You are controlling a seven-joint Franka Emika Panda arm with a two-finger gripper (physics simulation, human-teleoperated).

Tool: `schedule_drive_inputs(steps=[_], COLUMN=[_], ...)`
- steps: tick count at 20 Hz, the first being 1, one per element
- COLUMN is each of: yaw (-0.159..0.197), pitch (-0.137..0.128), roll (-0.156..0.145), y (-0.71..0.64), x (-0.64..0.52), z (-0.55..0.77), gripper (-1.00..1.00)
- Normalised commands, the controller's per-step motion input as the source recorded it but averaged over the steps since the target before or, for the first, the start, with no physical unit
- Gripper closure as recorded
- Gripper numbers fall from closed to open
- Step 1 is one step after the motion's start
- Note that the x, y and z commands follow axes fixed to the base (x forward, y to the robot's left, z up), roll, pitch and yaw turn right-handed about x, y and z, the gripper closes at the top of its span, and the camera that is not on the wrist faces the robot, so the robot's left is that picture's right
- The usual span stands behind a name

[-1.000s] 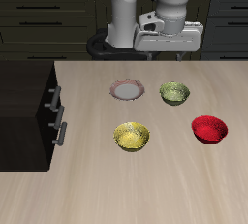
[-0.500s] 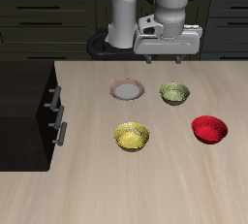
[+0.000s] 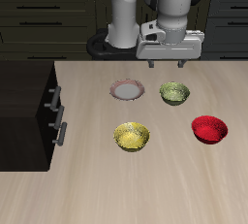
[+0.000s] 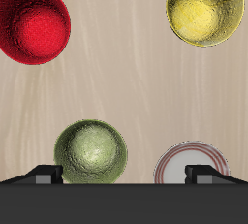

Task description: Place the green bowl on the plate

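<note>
The green bowl (image 3: 174,93) is small, olive and glossy, and sits upright on the table beside the plate (image 3: 128,90). The plate is flat, with a whitish centre and a pinkish-brown rim, and nothing lies on it. My gripper (image 3: 170,61) hangs open and empty well above the table, over the table's back part, just behind and above the green bowl. In the wrist view the green bowl (image 4: 91,152) and the plate (image 4: 192,164) lie side by side, near the gripper (image 4: 124,175), whose two fingertips (image 4: 45,173) stand wide apart.
A yellow bowl (image 3: 132,136) and a red bowl (image 3: 209,129) sit nearer the table's front edge; both also show in the wrist view, yellow bowl (image 4: 204,7) and red bowl (image 4: 32,22). A dark cabinet with drawer handles (image 3: 56,112) stands at the table's side.
My gripper has shifted slightly sideways, toward the spot above the green bowl. The bowls and the plate have not moved.
</note>
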Motion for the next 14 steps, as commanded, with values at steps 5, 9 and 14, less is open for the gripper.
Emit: schedule_drive_inputs(steps=[5, 9, 14], yaw=[-0.005, 0.005, -0.007], pitch=[0.025, 0.020, 0.016], roll=[0.001, -0.028, -0.015], y=[-0.01, -0.11, -0.08], x=[-0.06, -0.05, -0.05], z=[-0.17, -0.14, -0.12], gripper=[-1.00, -1.00, -1.00])
